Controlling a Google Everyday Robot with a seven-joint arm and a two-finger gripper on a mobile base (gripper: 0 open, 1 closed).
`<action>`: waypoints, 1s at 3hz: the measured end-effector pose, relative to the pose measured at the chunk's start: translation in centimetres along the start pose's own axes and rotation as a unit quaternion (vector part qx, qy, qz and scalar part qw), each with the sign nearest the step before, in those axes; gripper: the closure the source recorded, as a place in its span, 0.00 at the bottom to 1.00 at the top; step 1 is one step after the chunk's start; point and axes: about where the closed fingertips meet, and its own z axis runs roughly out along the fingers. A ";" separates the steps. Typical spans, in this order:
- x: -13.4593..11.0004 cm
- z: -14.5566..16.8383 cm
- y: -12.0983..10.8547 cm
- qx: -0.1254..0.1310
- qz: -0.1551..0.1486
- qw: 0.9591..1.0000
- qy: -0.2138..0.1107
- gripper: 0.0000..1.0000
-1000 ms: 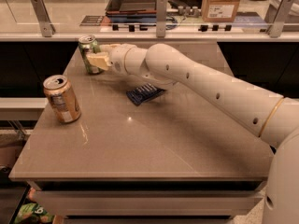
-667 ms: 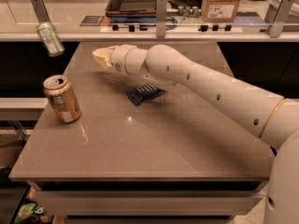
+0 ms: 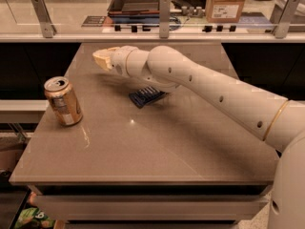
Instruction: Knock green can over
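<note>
**Green can out of sight, my gripper over the table's far left**

I cannot find the green can anywhere in this view, neither on the table (image 3: 157, 147) nor beside it, so I cannot say where it lies or how it stands.

My gripper (image 3: 102, 59) hangs over the far left part of the table, near the back edge, pointing left. It touches nothing that I can make out. Whether it is apart or together I cannot tell from here. My arm (image 3: 214, 92) reaches to it from the lower right, crossing the table on a slant.

Just beneath my wrist, a dark blue ribbed thing (image 3: 147, 96) lies flat on the table, partly covered by the arm. Well apart from the gripper, toward the left edge and nearer the front, an orange-gold can (image 3: 63, 101) stands upright, its silver top showing.

Behind the table runs a pale counter (image 3: 71, 25) with metal posts along its front edge. On it sit a dark tray (image 3: 138, 1) and, farther right, a cardboard box (image 3: 227, 3).
</note>
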 end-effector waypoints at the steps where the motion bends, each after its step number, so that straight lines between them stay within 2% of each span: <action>1: 0.0 0.1 0.2 -0.002 0.000 1.000 0.000 0.48; 3: -0.1 0.5 0.7 -0.006 0.000 1.000 -0.001 0.00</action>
